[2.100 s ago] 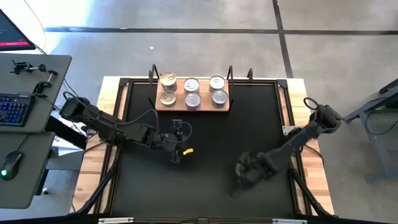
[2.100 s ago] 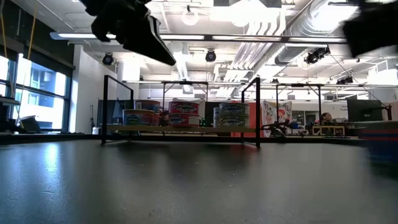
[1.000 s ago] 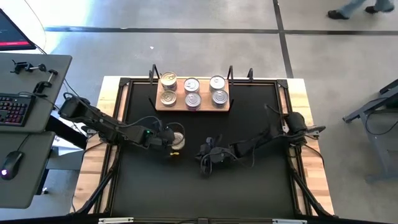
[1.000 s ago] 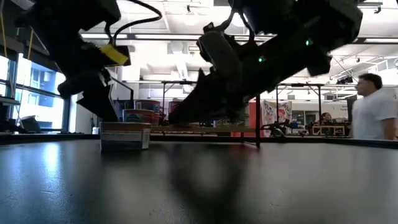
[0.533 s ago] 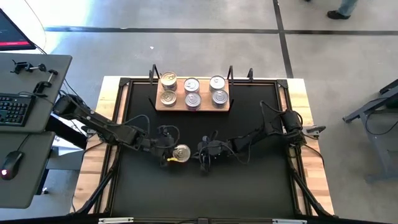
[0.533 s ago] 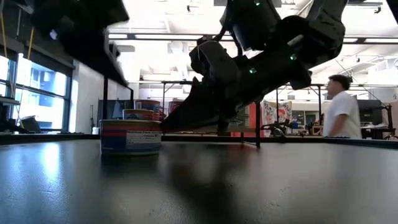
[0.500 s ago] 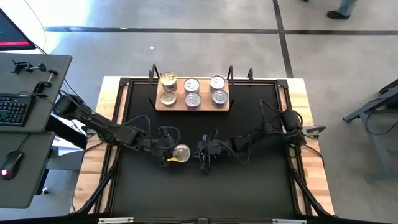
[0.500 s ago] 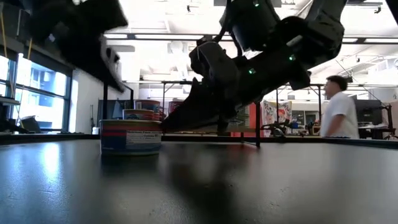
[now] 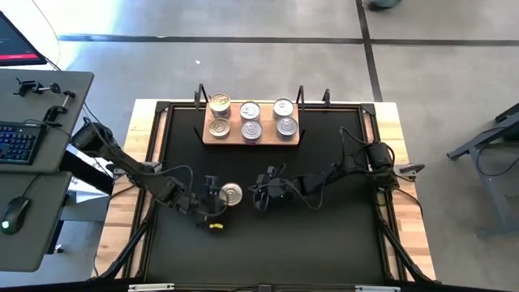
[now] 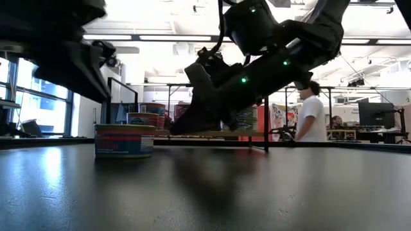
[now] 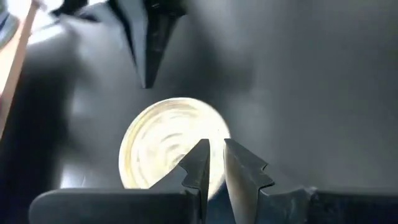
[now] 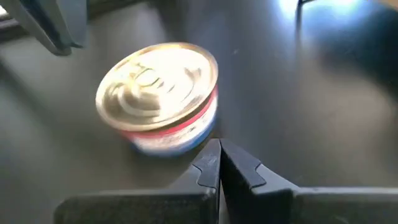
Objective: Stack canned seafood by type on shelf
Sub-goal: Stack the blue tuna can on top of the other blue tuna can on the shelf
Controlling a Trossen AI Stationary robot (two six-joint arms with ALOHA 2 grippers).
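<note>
One tin (image 9: 231, 194) with a silver pull-tab lid and a red-and-blue label stands flat on its base on the black mat, near the middle. It also shows low on the left in the low view as tin (image 10: 124, 140). My left gripper (image 9: 211, 197) hovers over the tin's left side, raised off the mat, with only a narrow gap (image 11: 216, 146) between its fingertips. My right gripper (image 9: 257, 195) is shut (image 12: 219, 144) and lies low, pointing at the tin's right side a short way off. The shelf (image 9: 290, 140), a wooden board at the mat's far edge, carries several tins.
A black wire frame stands around the shelf (image 10: 192, 133), with posts at its corners. The tins on the board sit in three columns. A yellow tag (image 9: 216, 225) hangs from the left arm. A person (image 10: 311, 119) walks in the room beyond the table. Bare mat lies toward the near edge.
My left gripper has risen off the tin and drawn back toward the table's left and near edges. The tin has slid a little across the mat toward the far edge, staying upright. My right gripper has stayed low just right of the tin, edging toward the far edge.
</note>
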